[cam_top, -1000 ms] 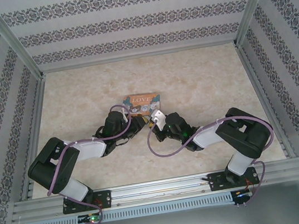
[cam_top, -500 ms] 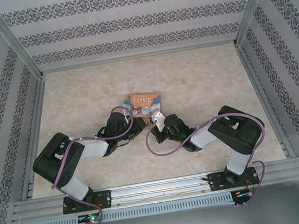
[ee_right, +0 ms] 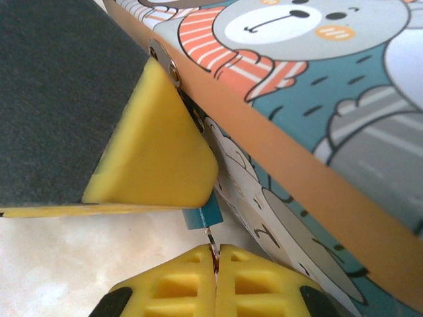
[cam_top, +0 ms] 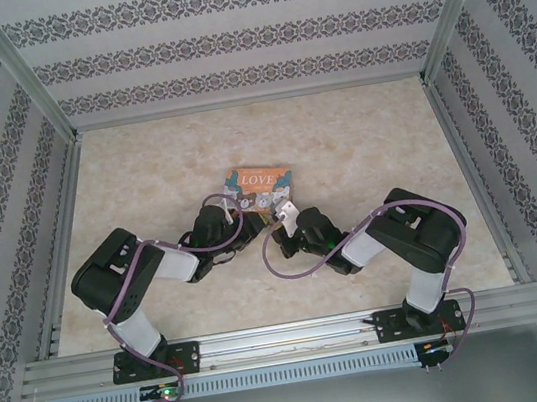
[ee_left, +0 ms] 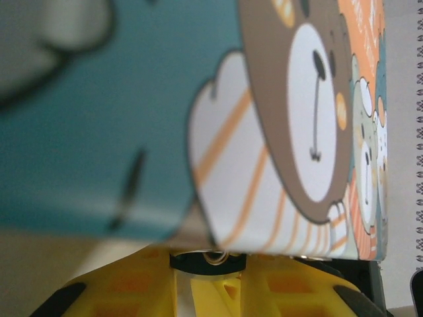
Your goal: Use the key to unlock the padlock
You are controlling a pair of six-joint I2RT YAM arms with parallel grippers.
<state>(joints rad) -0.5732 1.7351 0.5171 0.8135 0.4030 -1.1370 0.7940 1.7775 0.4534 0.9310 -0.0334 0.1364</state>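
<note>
Both arms have folded in. Our right gripper [ee_right: 215,256] pinches the key [ee_right: 210,236] tight, its tip at the padlock [ee_right: 201,216] by the tin box [ee_right: 317,99]. The left gripper [ee_left: 210,264] is slightly open. We think unlocking is not done.

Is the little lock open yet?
It doesn't look open yet. Done: the key is pinched in the right gripper, up at the padlock on the tin. Happening now: the key's tip sits at the bottom of the blue lock body, with the left gripper close by. Still to do: turning the key and popping the lock open.
</note>
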